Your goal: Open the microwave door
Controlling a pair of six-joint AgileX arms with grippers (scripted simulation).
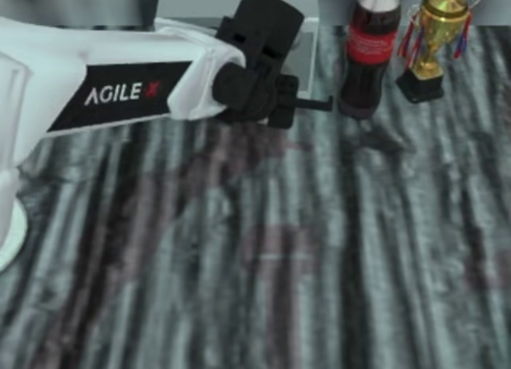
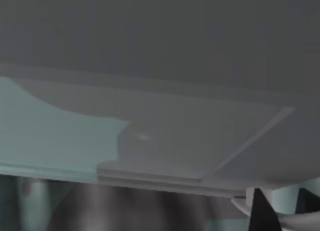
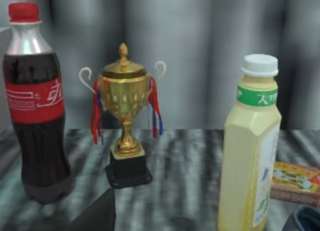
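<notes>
Streaked grey bench (image 1: 319,249) below; my left gripper (image 1: 307,104) sits at the microwave door (image 1: 307,45) at the far edge, grip state unclear. I'd swing it gently, clearing the cola bottle (image 1: 367,53).

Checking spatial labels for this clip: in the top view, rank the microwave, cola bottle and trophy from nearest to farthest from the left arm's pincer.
1. Microwave: at the table's far edge, right at the left pincer.
2. Cola bottle: just right of the pincer's tips, at the back.
3. Trophy: farther right, beyond the bottle.
</notes>
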